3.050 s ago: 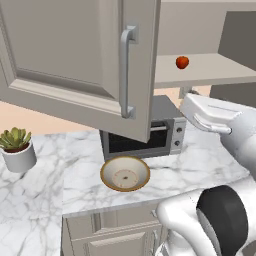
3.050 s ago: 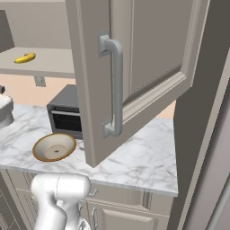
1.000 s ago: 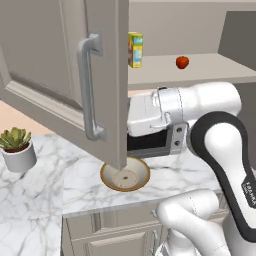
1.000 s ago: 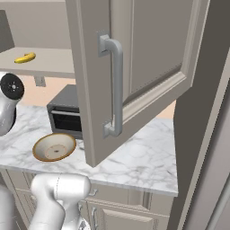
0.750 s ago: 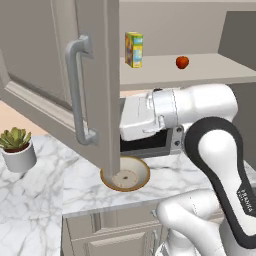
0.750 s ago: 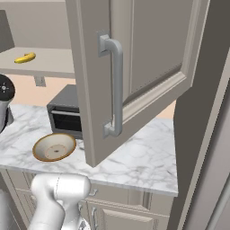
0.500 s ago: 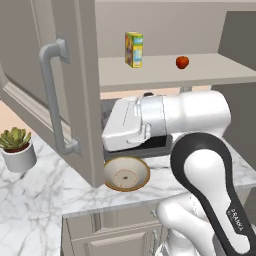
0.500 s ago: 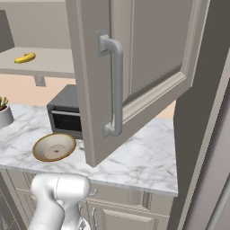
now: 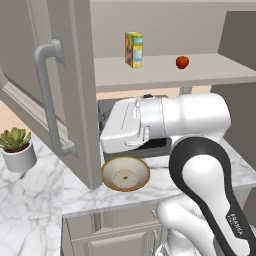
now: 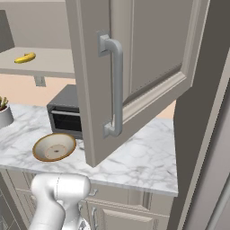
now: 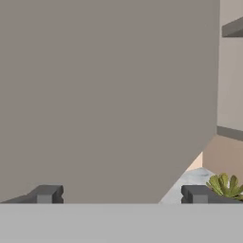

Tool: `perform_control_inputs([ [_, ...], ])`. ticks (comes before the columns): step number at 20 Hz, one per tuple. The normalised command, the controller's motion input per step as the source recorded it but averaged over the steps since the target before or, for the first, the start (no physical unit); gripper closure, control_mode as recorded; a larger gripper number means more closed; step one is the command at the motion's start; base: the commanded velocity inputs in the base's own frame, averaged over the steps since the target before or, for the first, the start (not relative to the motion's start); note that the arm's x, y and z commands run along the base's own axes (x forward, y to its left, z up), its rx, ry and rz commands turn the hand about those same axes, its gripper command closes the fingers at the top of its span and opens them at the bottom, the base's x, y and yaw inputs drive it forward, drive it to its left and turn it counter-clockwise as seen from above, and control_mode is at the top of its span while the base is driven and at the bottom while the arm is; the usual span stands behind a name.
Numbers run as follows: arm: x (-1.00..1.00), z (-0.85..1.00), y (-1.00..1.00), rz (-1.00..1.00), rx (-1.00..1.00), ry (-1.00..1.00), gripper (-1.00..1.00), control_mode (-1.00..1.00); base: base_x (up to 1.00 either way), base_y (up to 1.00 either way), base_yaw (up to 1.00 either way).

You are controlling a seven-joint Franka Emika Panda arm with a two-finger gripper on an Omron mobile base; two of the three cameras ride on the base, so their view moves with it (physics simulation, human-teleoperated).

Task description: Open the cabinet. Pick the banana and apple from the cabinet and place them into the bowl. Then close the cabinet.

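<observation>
Both doors of the cabinet [image 9: 75, 95] stood swung out over the desk [image 10: 143, 157], so the shelf inside lay exposed. The gripper [image 11: 121, 194] was in front of the cabinet, above the shelf's level and close behind the left door's inner face, its fingers [image 11: 45, 193] spread wide and holding nothing.

The apple [image 9: 182, 62] sat on the shelf beyond the arm and off to its right, past a yellow carton [image 9: 133, 49]. The banana [image 10: 24, 58] lay farther toward the shelf's left end, its long axis roughly along the shelf's front edge, though it was small in the right base view and the exact angle was hard to read.

The bowl [image 9: 125, 173] rested on the desk just below the wrist, in front of a dark oven [image 10: 65, 112]. Whichever fruit went first, the fingers probably had to move clear of the left door, then reach inward.
</observation>
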Motion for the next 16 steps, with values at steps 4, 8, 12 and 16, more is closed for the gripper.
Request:
perform_control_inputs([
  [4,-0.13,0.14,0.00,-0.05,0.00,0.03,-1.00,-1.00,0.00,0.00,0.00],
  [8,-0.29,0.38,-0.21,-0.27,0.00,0.01,-1.00,-1.00,0.00,0.00,0.00],
  [12,-0.23,0.22,-0.46,-0.35,0.00,0.05,-1.00,-1.00,0.00,0.00,0.00],
  [16,-0.07,0.07,-0.92,-0.21,0.00,0.05,-1.00,-1.00,0.00,0.00,0.00],
])
